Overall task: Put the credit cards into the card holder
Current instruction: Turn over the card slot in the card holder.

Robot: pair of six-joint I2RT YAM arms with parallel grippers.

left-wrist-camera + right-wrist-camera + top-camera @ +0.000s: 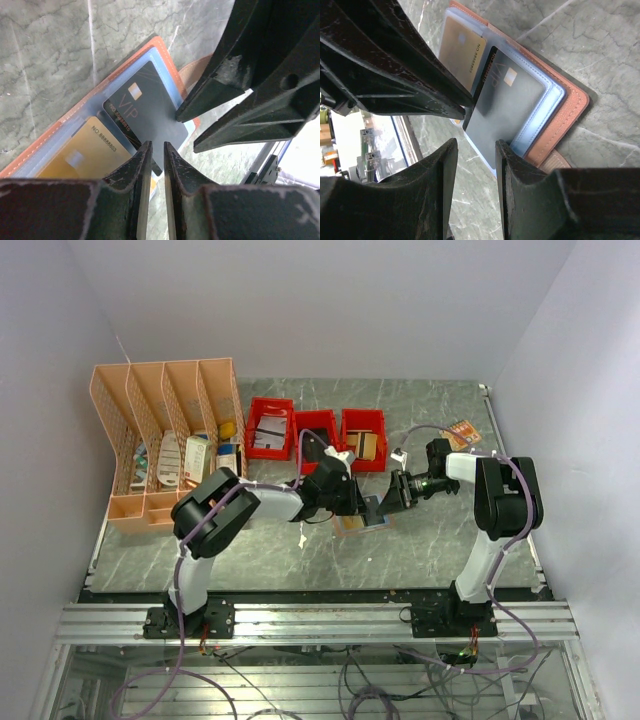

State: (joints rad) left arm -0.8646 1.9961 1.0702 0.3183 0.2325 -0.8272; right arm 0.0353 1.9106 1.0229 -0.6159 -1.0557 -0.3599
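Dark card [515, 100] — partly in card holder [571, 107]

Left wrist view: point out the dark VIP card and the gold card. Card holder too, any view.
dark VIP card [150, 112], left wrist view, middle of its face.
gold card [90, 152], left wrist view, face beside the printed number.
card holder [570, 110], right wrist view, bare leather corner.

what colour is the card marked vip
The VIP card is dark grey with gold lettering; left wrist view shows it best.
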